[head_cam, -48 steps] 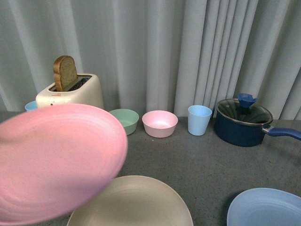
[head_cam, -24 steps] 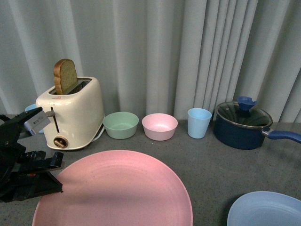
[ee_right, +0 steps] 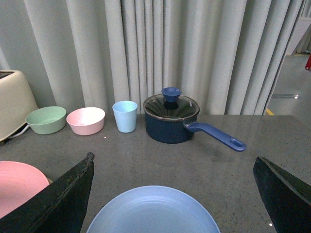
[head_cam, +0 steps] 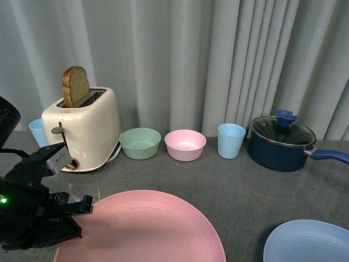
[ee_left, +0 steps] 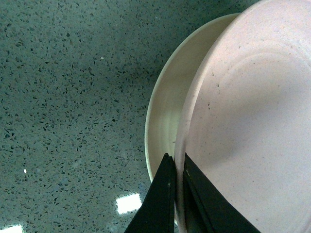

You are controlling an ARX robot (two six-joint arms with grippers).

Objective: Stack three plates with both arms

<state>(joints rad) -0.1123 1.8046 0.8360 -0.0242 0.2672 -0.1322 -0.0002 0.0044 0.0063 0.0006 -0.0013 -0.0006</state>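
- The pink plate (head_cam: 147, 229) is being clamped at its rim by the left gripper (ee_left: 177, 162), at the bench's front edge.
- The beige plate (ee_left: 163, 111) is being covered by it, with only a crescent showing; contact cannot be told.
- The blue plate (head_cam: 311, 243), near the front right corner, is being cut off.
- The right gripper (ee_right: 172, 160) is being held wide apart above it, empty.

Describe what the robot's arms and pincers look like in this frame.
The left arm is a black, angular housing with a small green light and a grey tag near its front. The left pincer has two flat black fingers tapering to narrow tips. The right pincer has two broad, black, wedge-shaped fingers.
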